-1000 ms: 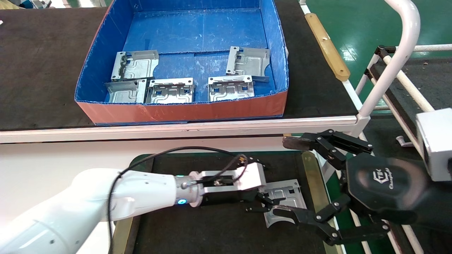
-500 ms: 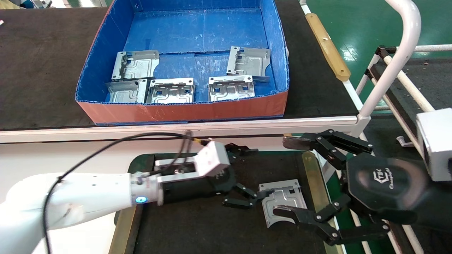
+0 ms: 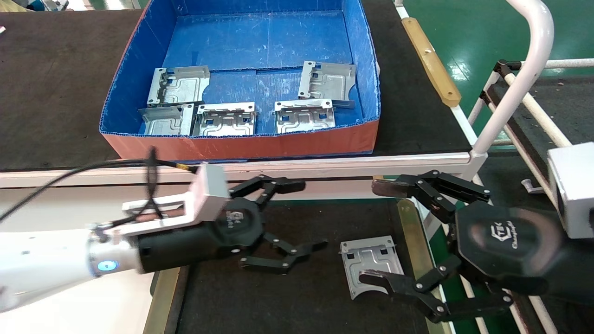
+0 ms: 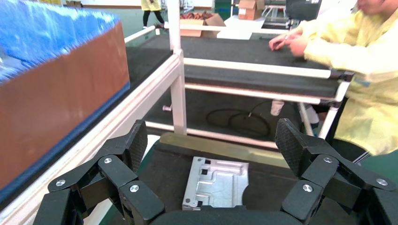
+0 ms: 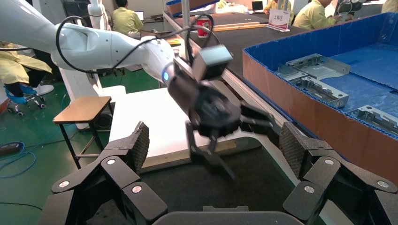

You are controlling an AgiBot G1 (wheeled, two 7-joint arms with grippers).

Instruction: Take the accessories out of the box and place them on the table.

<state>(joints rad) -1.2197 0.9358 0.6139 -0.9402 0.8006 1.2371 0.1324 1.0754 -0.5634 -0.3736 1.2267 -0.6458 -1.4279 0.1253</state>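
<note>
Green factory floor (image 3: 473, 32) fills the upper right of the head view; a black-matted bench (image 3: 51, 83) spans the top, and the lower table (image 3: 297, 306) takes the bottom centre.

Left gripper (image 3: 297, 215): jaws spread wide, nothing between them, hovering over the table at frame centre-left, fingertips pointing toward the right of the frame. Its own wrist camera shows both ridged pads (image 4: 291, 143) apart.

Right gripper (image 3: 378, 232): jaws also released, empty, at lower right of the head view, one finger up near the bench rail, the other low over the table's right part.

One accessory (image 3: 370, 264) lies flat on the table mat at lower centre-right, between the two grippers, clear of the left fingertips; the right gripper's lower finger overlaps its near edge in the head view, contact unclear. Same plate shows in the left wrist view (image 4: 217, 183), grooved face up.

Five more accessories in the box (image 3: 241, 144), top centre: three along the orange-red front wall (image 3: 167, 119), (image 3: 225, 119), (image 3: 304, 116), two behind them (image 3: 178, 86), (image 3: 327, 81).

Brass-coloured strip (image 3: 410, 241) runs along the table's right edge.
</note>
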